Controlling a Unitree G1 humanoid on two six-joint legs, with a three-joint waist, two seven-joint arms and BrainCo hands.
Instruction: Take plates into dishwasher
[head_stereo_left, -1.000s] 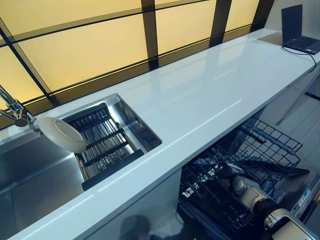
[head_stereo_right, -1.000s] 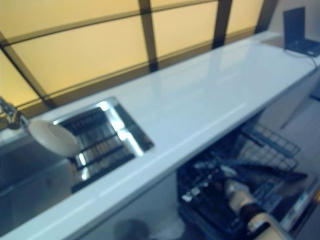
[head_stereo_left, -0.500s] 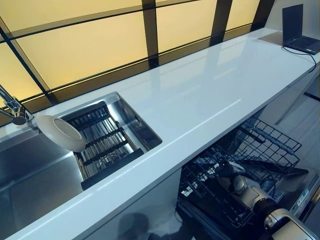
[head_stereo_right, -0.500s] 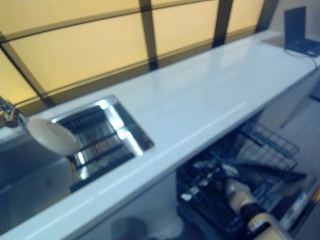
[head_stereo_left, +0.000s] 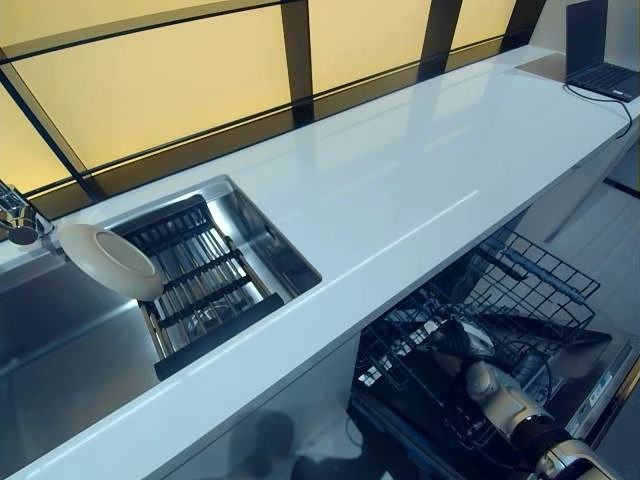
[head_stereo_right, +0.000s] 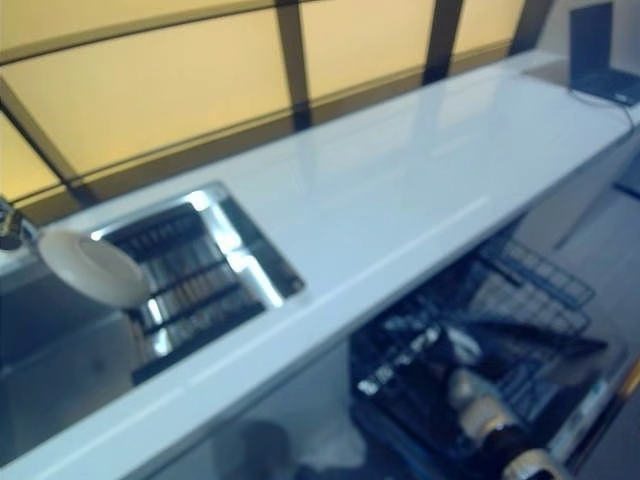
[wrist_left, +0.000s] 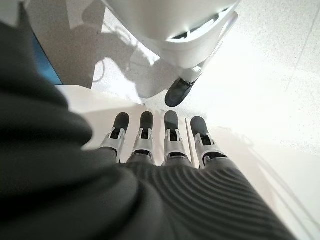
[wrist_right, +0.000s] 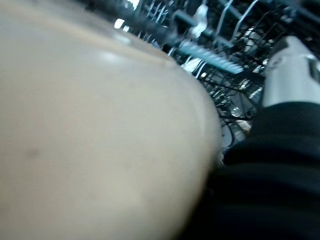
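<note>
Change over the last second: the whole head view has shifted slightly, which is camera movement, not the scene; the sink plate (head_stereo_left: 110, 262) leans on the drain rack (head_stereo_left: 200, 275) just as before, below the tap (head_stereo_left: 15, 215). The right arm seems to have risen a little in the dishwasher basket (head_stereo_left: 540, 280), though it's a small move and hard to separate from the camera shift.

My read is that we're in the placing phase for one plate, not finished, with a second plate left to fetch from the sink (head_stereo_left: 60, 350).

The right hand (head_stereo_left: 458, 345) is down among the basket wires, under the counter (head_stereo_left: 400, 190) edge; from the head views I can't make out its fingers. The right wrist view is nearly filled by the held plate (wrist_right: 100, 125), right up against the camera, with basket tines just past its rim; the fingers are hidden behind it, so I can't tell how tight the grip is or whether it's let go.

Held plate: cream, smooth, glossy, soft highlight on the curve; no chips or food visible; whether it's seated between tines I can't tell.

Sink plate: same cream, round, tilted on edge, underside towards the camera.

The left hand (wrist_left: 172, 145) is idle, seen only in its own wrist view; fingers straight, side by side, pointing at the floor, holding nothing.
</note>
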